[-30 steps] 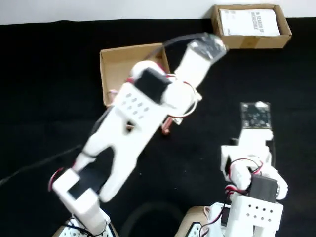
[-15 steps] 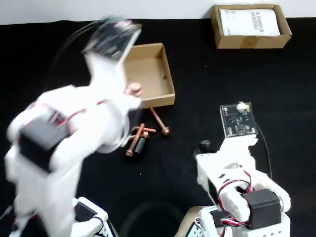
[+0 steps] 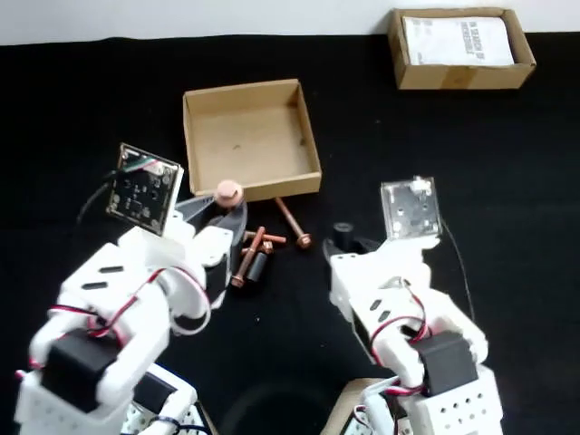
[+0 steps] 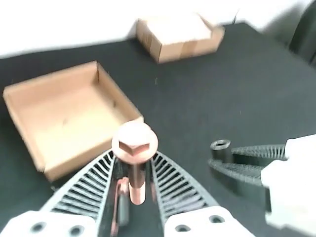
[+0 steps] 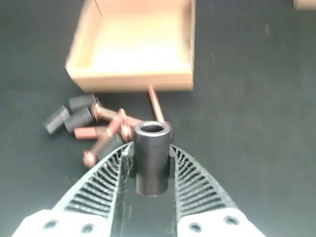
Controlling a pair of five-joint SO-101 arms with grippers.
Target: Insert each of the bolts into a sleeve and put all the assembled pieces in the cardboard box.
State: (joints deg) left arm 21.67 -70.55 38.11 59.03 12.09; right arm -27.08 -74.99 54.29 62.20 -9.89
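Insertion step: left gripper (image 4: 133, 155) is closed on a bolt (image 4: 134, 144), right gripper (image 5: 151, 150) closed on a sleeve (image 5: 152, 160); next, bolt must line up w/ sleeve hole

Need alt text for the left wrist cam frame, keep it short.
The left gripper holds a copper bolt upright, head up. Beyond it on the black table sits an open, empty cardboard box. Off to one side, the right gripper holds a black sleeve.
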